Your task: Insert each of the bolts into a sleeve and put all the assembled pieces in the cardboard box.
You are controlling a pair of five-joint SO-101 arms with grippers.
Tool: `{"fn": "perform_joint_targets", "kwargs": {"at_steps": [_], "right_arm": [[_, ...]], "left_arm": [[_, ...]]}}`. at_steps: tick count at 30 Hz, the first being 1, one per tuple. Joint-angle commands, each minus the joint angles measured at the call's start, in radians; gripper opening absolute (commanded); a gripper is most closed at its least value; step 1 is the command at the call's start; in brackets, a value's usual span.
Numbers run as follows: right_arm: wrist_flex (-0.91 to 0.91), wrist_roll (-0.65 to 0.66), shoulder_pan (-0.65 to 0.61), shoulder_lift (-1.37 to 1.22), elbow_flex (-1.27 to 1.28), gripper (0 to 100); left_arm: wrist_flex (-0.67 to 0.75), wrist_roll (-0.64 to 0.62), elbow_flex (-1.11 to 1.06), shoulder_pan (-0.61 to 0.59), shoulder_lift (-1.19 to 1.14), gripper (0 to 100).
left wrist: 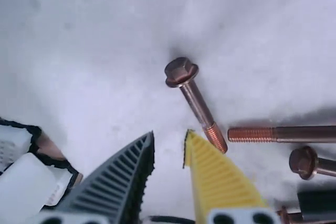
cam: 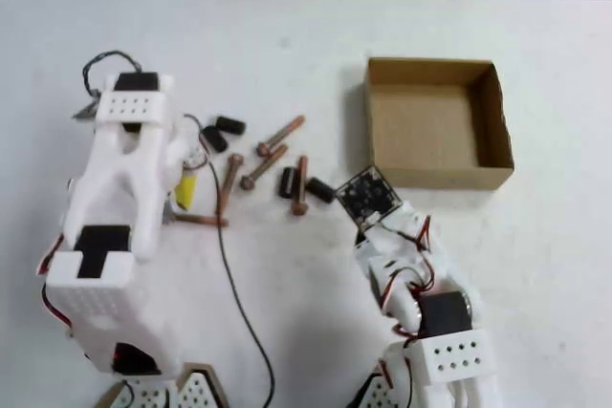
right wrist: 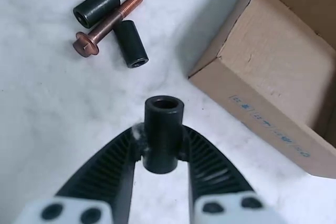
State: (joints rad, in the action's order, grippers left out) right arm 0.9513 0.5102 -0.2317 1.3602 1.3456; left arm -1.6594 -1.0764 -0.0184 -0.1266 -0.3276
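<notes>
Pinching a black sleeve (right wrist: 164, 124) between its two ribbed fingers, the right gripper (right wrist: 161, 148) grips it around the lower body, so the open bore points away from the fingers. That hold looks meant to leave the hole free for a bolt to enter. Beyond the fingertips a second sleeve (right wrist: 97, 6) and a third sleeve (right wrist: 131, 43) lie on their sides, with a copper bolt (right wrist: 107, 24) between them. Near this gripper, off to one side, sits the cardboard box (right wrist: 247, 114), open side up, probably kept close so finished pieces travel little.

The left gripper (left wrist: 169, 139) is spread and pinches nothing, its grey finger (left wrist: 121, 177) and yellow finger (left wrist: 215, 177) low over the white table (left wrist: 79, 35). A loose bolt (left wrist: 195, 103) lies just ahead of it, threaded end at the yellow fingertip and hexagonal head farthest away. It lies aslant to the gap, not in it, so a grasp probably needs the gripper to shift first. Another bolt (left wrist: 281, 134) lies beside the yellow finger, farther out. Every bolt and sleeve seen is separate, so the work seems near its start.
</notes>
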Motion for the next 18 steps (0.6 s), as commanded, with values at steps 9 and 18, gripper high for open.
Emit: {"fn": "perform_joint_targets", "kwargs": {"at_steps": [9, 18], "right_arm": [[-0.025, 0.000, 0.015, 0.010, -0.011, 1.6], [-0.025, 0.000, 0.015, 0.010, -0.011, 1.6]], "left_arm": [[0.265, -0.018, -0.167, 0.005, 0.059, 13], [0.358, -0.018, -0.222, -0.008, 0.059, 13]]}}
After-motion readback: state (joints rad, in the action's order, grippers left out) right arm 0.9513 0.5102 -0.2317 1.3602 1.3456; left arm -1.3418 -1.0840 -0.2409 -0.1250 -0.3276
